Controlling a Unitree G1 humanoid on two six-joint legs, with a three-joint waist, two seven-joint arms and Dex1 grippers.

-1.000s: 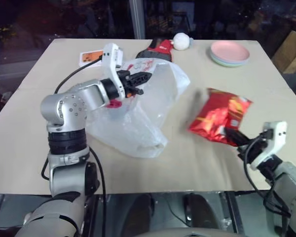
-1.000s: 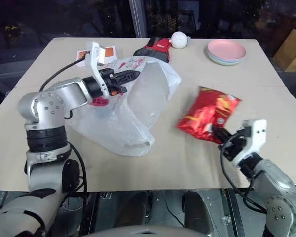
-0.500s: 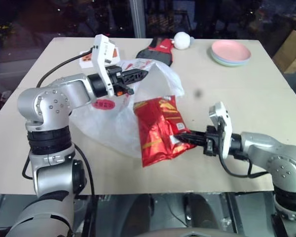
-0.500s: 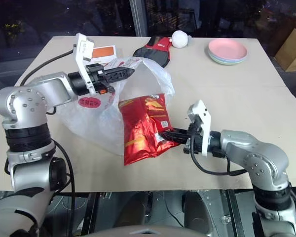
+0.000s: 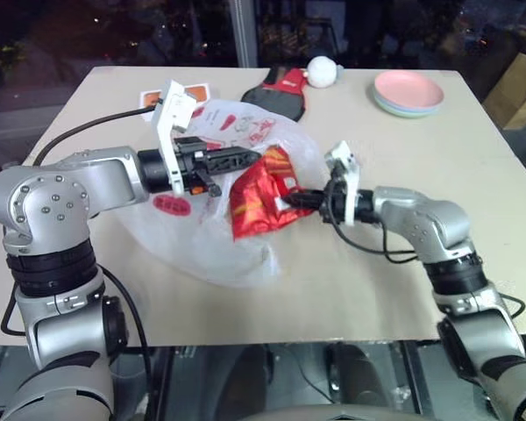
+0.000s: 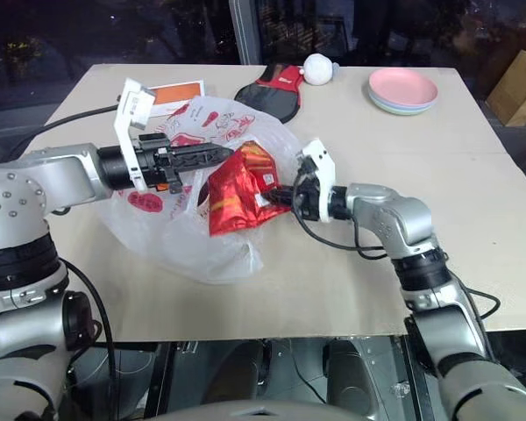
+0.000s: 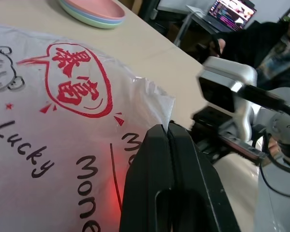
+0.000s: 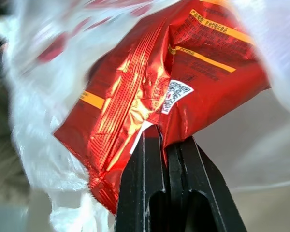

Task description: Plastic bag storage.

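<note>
At bag mouth: left gripper (image 5: pixel 250 159) pinched on plastic bag (image 5: pixel 215 254) rim; right gripper (image 5: pixel 296 199) clamped on snack packet (image 5: pixel 256 203). Risk: packet snags film, rim slips free.

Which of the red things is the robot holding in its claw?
The shiny red snack packet, pinched by the right gripper at the mouth of the plastic bag. The other red item, red and black, lies untouched at the table's far edge.

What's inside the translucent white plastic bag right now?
The shiny red snack packet, held by the right gripper, sits at the white plastic bag mouth. Deeper contents are hidden by crinkled film.
</note>
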